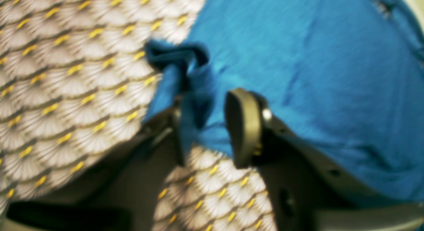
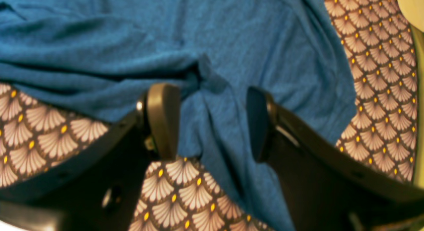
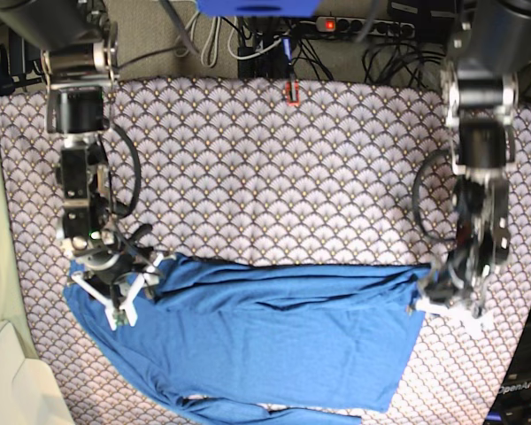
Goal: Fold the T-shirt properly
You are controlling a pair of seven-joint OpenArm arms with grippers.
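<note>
Scallop-patterned cloth (image 3: pixel 274 168) covers the table, and the shirt (image 3: pixel 274 336) lies spread along its near side between both arms. At the left gripper (image 1: pixel 212 125) a bunched corner of shirt sits between fingers standing slightly apart. At the right gripper (image 2: pixel 208 121) the fingers stand wide apart, a fold of shirt edge loose between them.

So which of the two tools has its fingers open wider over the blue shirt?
The right tool: its fingers stand wide apart with the T-shirt loose between them. The left tool stands narrower, with bunched cloth against one finger.
</note>
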